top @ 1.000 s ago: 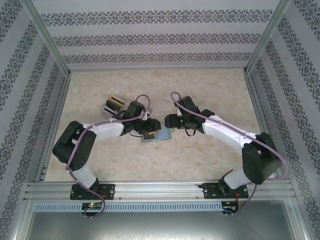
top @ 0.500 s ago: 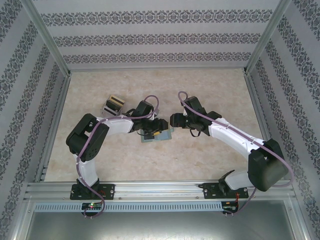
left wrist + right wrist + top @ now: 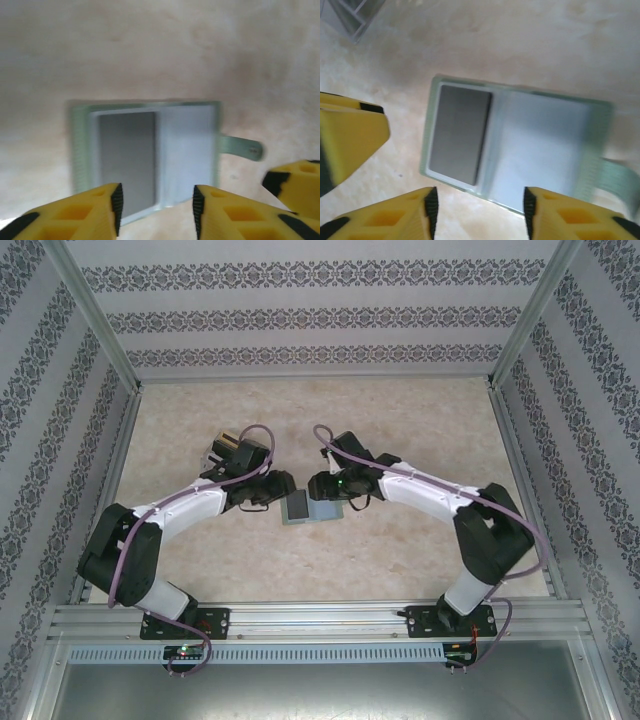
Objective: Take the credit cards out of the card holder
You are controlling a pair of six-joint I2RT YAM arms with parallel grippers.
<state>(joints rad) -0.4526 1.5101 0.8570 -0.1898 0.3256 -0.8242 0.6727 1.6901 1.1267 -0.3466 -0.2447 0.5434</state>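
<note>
Since earlier the left arm (image 3: 190, 505) has pulled left off the open grey-green bifold card holder (image 3: 312, 508), flat on the surface (image 3: 420, 430) between the open, empty left hand (image 3: 156, 205) and right hand (image 3: 477, 210); its dark grey credit card (image 3: 460, 134) sits flush, so a pinch may merely shove the holder.

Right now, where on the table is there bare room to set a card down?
Widest: the far half of the table, up to the back wall. Also the near strip between the wallet and the rail. Crowded: the centre, where the left gripper and right gripper hover at the wallet, and around the box to its left.
</note>
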